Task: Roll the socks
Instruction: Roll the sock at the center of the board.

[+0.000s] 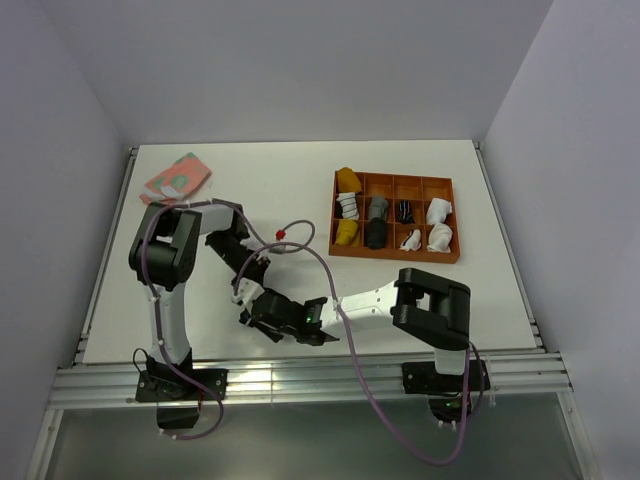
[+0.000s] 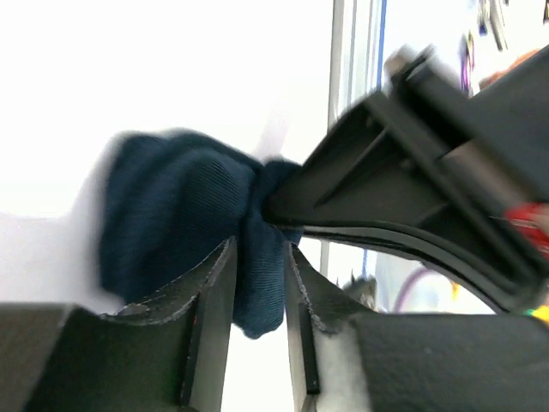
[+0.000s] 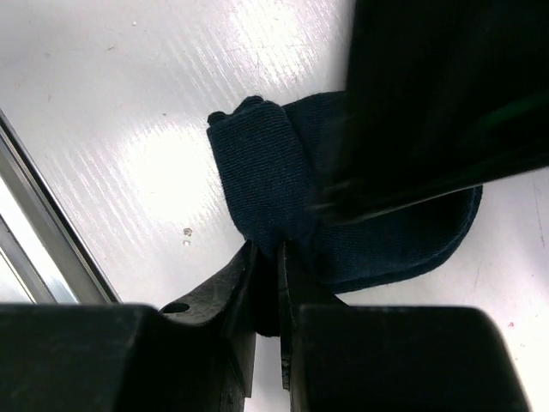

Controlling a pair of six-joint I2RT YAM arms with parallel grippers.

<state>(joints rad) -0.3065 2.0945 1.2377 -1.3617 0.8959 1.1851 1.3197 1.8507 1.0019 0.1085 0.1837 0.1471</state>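
Navy knit is the whole story here. From above, the left claw and right claw meet nose to nose near the bench's front edge, hiding what the right one holds. Left wrist view: one navy sock, bunched, with the jaws open around a fold and the bulk off left. Right wrist view: same single sock, pinched at its near edge and lying crosswise ahead. Two claws, only the right gripping it.

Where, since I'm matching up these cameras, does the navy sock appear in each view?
Top external: not distinguishable; it is hidden where the two arm tips meet, low and left of centre.
Left wrist: navy sock at centre, with the left fingers open around a fold.
Right wrist: at centre, pinched by the right fingers.
Shared landmark: the aluminium rail along the table's near edge, also seen here and here.
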